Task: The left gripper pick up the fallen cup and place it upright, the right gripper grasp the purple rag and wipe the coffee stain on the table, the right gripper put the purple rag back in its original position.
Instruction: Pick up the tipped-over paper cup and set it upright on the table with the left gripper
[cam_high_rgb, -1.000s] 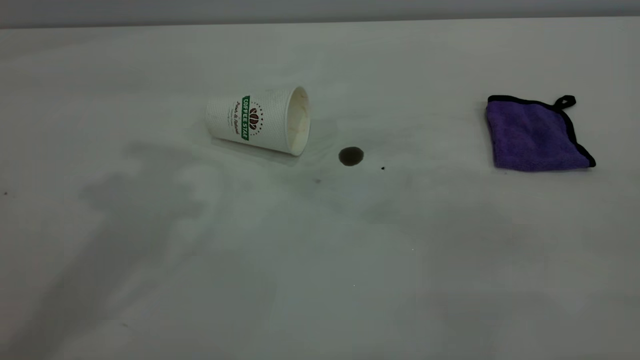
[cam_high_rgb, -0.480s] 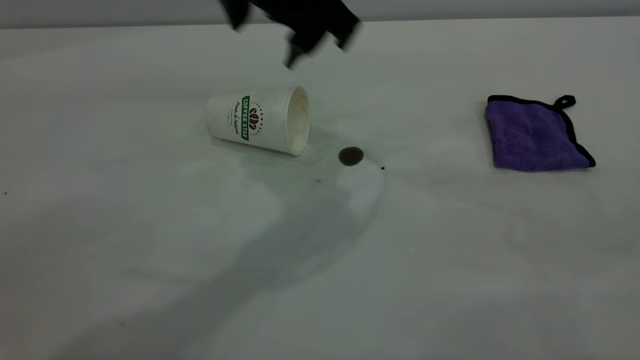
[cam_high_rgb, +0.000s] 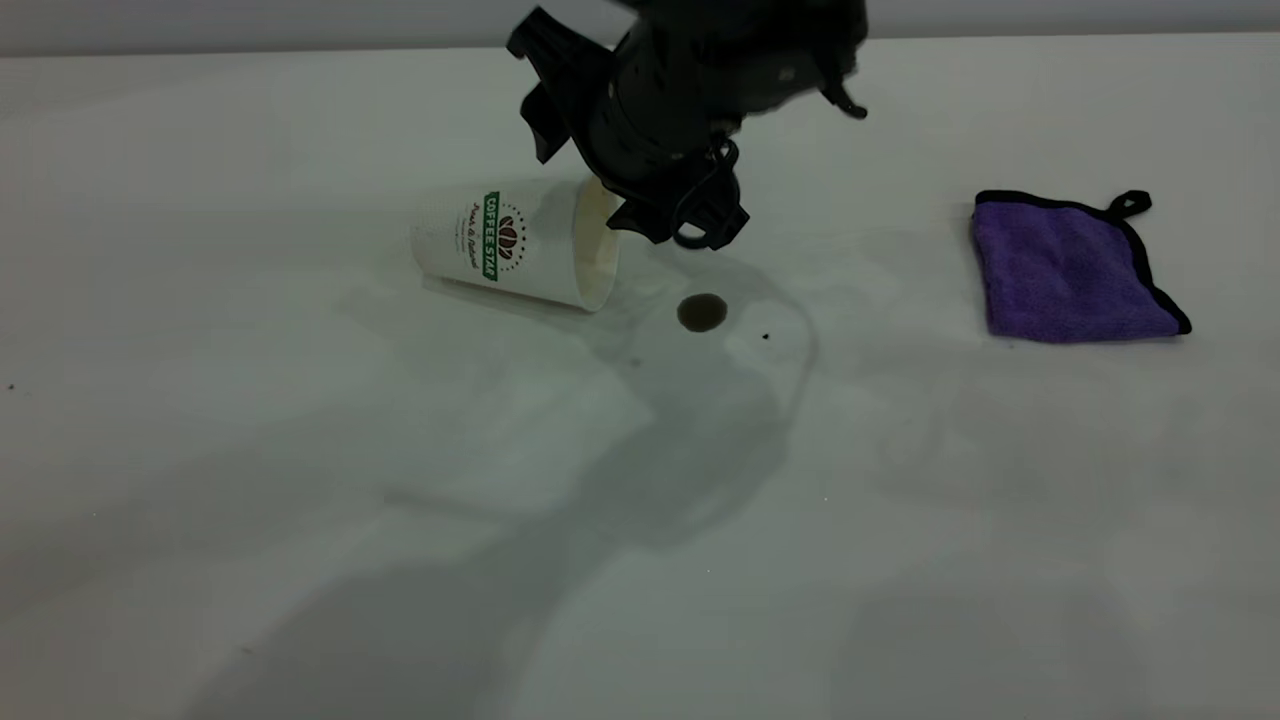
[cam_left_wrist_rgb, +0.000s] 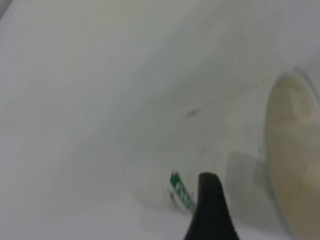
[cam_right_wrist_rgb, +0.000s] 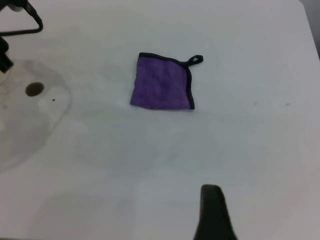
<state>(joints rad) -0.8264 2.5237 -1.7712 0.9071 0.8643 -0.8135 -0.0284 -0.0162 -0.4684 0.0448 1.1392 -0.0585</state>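
Exterior view: left tool (cam_high_rgb: 560, 100) hangs over the far side of the fallen cup (cam_high_rgb: 505, 245), just above its mouth end; the dark arm body behind it covers part of the rim. Fingers look spread, one prong up and left, one lower near the rim, nothing between them; the exact gap is hard to read against the black housing. In the left wrist view one fingertip (cam_left_wrist_rgb: 210, 200) shows close before the cup wall, the green band beside it and the cream mouth off to one side.

The cup lies on its side on the bench (cam_high_rgb: 300, 550), long axis roughly left to right, base to the left, mouth to the right. The tool probably needs to straddle the wall across that axis.

The coffee stain (cam_high_rgb: 702, 312) sits just right of the cup mouth, apart from it. The purple rag (cam_high_rgb: 1075, 270) lies flat, well to the right.

Right tool: only one fingertip (cam_right_wrist_rgb: 214, 212) shows in the right wrist view; its spread cannot be told. It sits back from the rag and is the nearer arm to it.
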